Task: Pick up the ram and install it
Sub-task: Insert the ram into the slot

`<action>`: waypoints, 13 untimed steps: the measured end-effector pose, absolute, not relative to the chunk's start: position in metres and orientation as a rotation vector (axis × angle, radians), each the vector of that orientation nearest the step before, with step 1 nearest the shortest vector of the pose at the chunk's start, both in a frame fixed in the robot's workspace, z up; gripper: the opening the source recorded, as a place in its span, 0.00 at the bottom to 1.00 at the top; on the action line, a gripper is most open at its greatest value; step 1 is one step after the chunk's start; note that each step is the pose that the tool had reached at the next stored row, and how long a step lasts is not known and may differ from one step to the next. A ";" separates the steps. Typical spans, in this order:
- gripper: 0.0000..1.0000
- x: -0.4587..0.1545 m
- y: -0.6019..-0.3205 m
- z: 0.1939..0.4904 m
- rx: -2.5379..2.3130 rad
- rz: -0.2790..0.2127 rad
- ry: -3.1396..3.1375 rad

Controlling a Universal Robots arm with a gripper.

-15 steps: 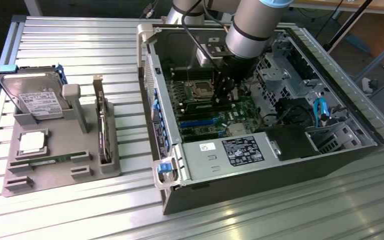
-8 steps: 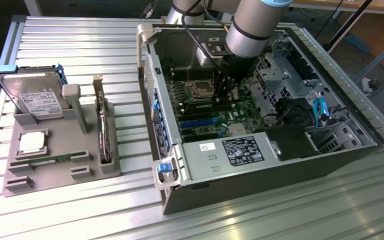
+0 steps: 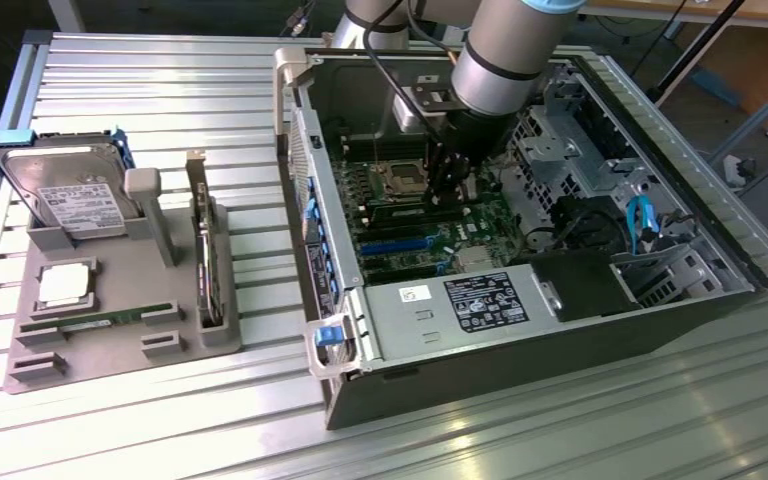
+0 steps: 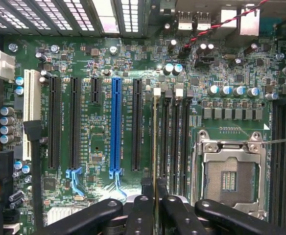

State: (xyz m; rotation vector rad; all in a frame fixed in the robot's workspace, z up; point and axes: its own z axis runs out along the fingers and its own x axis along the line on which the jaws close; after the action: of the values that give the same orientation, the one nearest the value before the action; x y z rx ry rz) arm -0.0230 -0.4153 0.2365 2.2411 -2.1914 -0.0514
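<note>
you see a green motherboard (image 4: pixel 99 147) with one bright blue slot (image 4: pixel 115 127) and one white slot (image 4: pixel 34 112); the gripper (image 4: pixel 155 196) is black, the ram (image 4: pixel 155 147) a thin yellowish edge, the tray (image 3: pixel 97 350) plain grey.

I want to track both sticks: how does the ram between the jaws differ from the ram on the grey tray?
The held ram stands on edge in line with the memory slots inside the computer case; the tray ram stands on edge in holders on the grey tray outside it. The held ram is clamped in shut jaws; the tray ram is untouched. Both are long, thin sticks.
</note>
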 end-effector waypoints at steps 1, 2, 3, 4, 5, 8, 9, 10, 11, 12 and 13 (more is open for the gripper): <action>0.13 -0.023 -0.415 0.236 2.241 -0.051 -2.191; 0.13 -0.023 -0.415 0.236 2.241 -0.051 -2.191; 0.13 -0.023 -0.415 0.236 2.241 -0.051 -2.191; 0.13 -0.023 -0.415 0.236 2.241 -0.051 -2.191; 0.13 -0.023 -0.415 0.236 2.241 -0.051 -2.192; 0.13 -0.024 -0.415 0.235 2.241 -0.051 -2.191; 0.13 -0.024 -0.415 0.235 2.241 -0.051 -2.191; 0.13 -0.024 -0.415 0.235 2.241 -0.051 -2.192; 0.13 -0.024 -0.415 0.235 2.241 -0.051 -2.192; 0.13 -0.023 -0.415 0.235 2.241 -0.051 -2.192; 0.13 -0.023 -0.415 0.234 2.241 -0.052 -2.191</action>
State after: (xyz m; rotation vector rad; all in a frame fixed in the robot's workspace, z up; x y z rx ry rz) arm -0.0230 -0.4153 0.2345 2.2409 -2.1915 -0.0516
